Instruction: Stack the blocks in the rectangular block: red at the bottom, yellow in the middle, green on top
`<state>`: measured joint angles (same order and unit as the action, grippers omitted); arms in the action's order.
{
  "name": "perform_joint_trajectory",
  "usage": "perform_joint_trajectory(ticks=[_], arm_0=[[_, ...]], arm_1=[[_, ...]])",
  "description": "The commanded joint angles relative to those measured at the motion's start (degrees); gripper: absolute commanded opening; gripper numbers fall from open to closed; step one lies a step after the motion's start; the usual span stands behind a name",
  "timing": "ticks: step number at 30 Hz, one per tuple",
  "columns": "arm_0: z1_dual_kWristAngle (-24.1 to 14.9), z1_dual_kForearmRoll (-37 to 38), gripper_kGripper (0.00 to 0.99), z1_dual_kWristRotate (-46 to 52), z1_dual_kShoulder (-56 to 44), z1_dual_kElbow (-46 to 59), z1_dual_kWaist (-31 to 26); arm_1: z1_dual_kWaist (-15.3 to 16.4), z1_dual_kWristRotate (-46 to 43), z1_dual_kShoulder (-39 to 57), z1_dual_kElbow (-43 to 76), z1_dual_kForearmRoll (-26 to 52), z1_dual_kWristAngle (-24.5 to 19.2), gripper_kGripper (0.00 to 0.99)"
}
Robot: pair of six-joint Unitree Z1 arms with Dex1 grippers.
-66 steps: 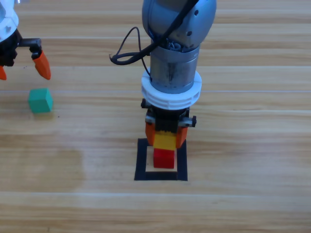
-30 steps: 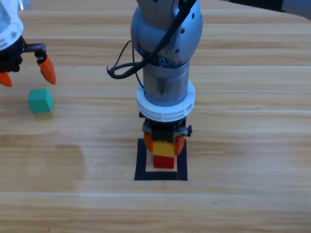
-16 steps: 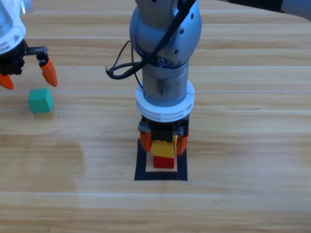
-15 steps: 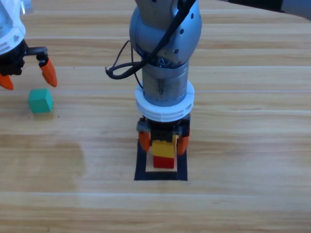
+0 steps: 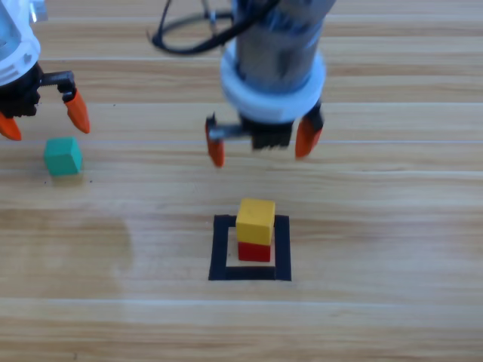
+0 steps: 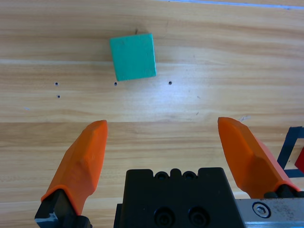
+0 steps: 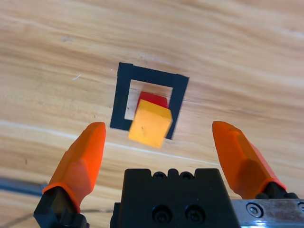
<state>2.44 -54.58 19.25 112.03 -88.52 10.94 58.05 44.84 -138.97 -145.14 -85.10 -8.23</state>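
The yellow cube [image 5: 256,220] rests on the red cube [image 5: 255,252] inside the black tape rectangle [image 5: 219,249]; the right wrist view shows the same stack, yellow cube [image 7: 150,123] over red cube [image 7: 153,99] within the rectangle [image 7: 121,97]. My right gripper [image 5: 260,143] hangs open above and behind the stack, holding nothing. The teal-green cube [image 5: 63,156] lies on the wood at the far left. My left gripper [image 5: 44,117] is open just behind it, and in the left wrist view the green cube [image 6: 133,56] sits ahead of the gripper [image 6: 171,142], slightly left of centre.
A dark cable [image 5: 181,34] loops off the right arm near the top. A darker patch of wood [image 5: 68,249] lies left of the rectangle. A corner of the tape outline [image 6: 289,152] shows at the left wrist view's right edge.
My right gripper let go of the yellow cube, opened wide and rose up and back from the stack. The yellow cube stays on the red one. The left gripper barely shifted.
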Motion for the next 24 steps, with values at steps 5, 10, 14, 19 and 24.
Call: perform_joint_trajectory(ticks=[5, 10, 14, 19, 24], arm_0=[[-3.76, -0.7, 0.989, 3.87, 10.31, -6.75, -1.27], [-7.89, -2.46, 0.986, 0.88, 14.88, -9.39, -1.09], [-9.21, -3.78, 0.988, 0.09, 16.81, -10.8, -1.09], [-9.12, -3.78, 0.99, -0.35, 18.22, -11.23, -1.01], [-8.68, -3.69, 0.988, 0.53, 18.13, -10.8, -0.92]], arm_1=[[-2.33, -20.58, 34.2, 45.56, 28.85, -0.11, 0.99], [-4.44, -33.86, 56.0, 74.21, 48.54, 6.74, 0.99], [-6.02, -40.01, 64.17, 80.89, 49.15, 9.03, 0.99], [-6.11, -46.6, 68.39, 83.97, 49.51, 9.47, 0.99], [-6.11, -48.62, 65.58, 85.11, 49.51, 13.77, 0.99]])
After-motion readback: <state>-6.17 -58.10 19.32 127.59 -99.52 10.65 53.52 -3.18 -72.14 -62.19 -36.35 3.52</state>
